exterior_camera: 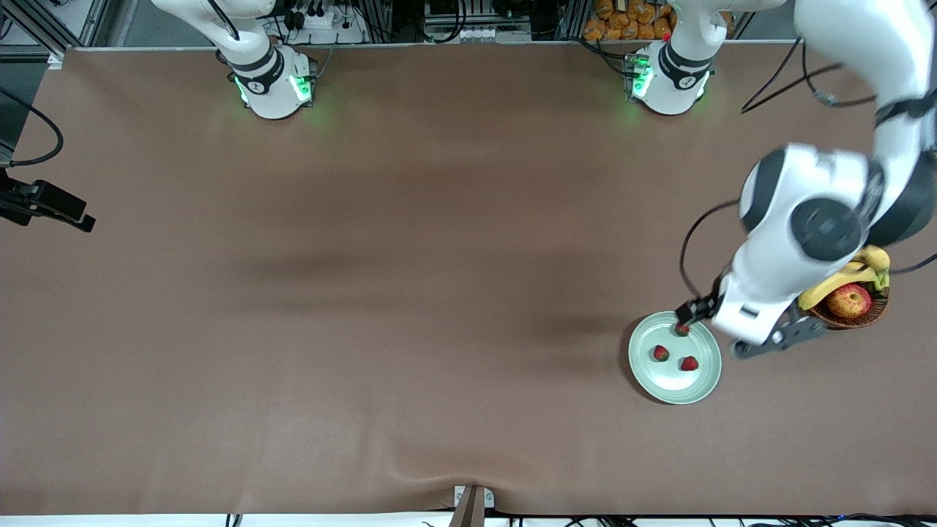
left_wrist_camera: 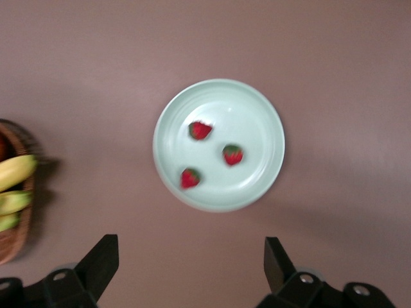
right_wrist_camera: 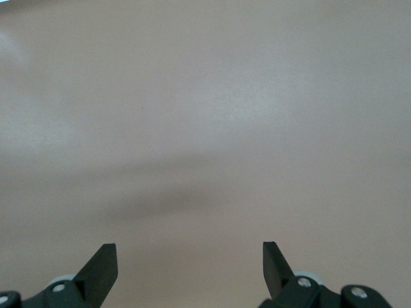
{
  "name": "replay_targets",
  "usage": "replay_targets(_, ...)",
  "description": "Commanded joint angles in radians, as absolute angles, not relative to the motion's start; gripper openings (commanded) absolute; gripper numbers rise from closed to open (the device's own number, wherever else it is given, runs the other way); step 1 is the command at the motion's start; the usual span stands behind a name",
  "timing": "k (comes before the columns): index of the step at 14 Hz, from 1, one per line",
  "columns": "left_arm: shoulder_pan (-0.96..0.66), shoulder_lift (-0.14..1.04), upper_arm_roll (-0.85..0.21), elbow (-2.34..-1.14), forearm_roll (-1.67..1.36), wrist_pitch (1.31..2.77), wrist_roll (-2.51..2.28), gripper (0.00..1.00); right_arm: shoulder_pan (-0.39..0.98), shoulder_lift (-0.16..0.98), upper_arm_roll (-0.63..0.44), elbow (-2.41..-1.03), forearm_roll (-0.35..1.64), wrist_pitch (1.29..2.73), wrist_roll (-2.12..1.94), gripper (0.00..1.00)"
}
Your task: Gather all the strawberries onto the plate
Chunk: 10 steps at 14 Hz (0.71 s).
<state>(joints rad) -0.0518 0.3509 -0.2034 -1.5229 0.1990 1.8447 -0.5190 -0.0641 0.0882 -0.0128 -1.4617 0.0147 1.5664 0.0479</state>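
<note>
Plate (exterior_camera: pixel 674 380) — pale green, round — sits on the brown table (exterior_camera: pixel 366 293) toward the left arm's end, in the part nearer the front camera. All three strawberries lie inside it, apart from one another. In the front view, with the plate read as a clock face: berry one (exterior_camera: pixel 682 329) at 12 near the rim, berry two (exterior_camera: pixel 661 353) at 9 close to centre, berry three (exterior_camera: pixel 689 363) at 3 close to centre.

Left gripper (left_wrist_camera: pixel 191 266) hangs in the air over the table just beside the plate, on its far side in the front view; fingers spread wide, nothing between them.

Basket holds an apple (exterior_camera: pixel 849 300) and bananas (exterior_camera: pixel 853 272).

Right gripper (right_wrist_camera: pixel 190 269) — fingers apart, empty — waits over bare table.
</note>
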Motion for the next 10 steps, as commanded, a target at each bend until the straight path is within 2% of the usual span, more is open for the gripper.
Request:
replay_targets(1,0.009,0.203,-0.209,-1.566,0.128,1.725,-0.335,1.00,-0.063,0.089,-0.025,-1.450,0.018,1.552,0.046,1.00)
replay_targets(7,-0.026,0.042,-0.140,-1.557,0.047,1.553,-0.118,1.00,-0.064,0.089,-0.023,-1.450,0.018,1.548,0.048,1.00)
replay_targets(10,-0.051,0.005,-0.126,-1.542,0.048,1.485,-0.074,1.00,-0.064,0.089,-0.025,-1.450,0.018,1.546,0.046,1.00)
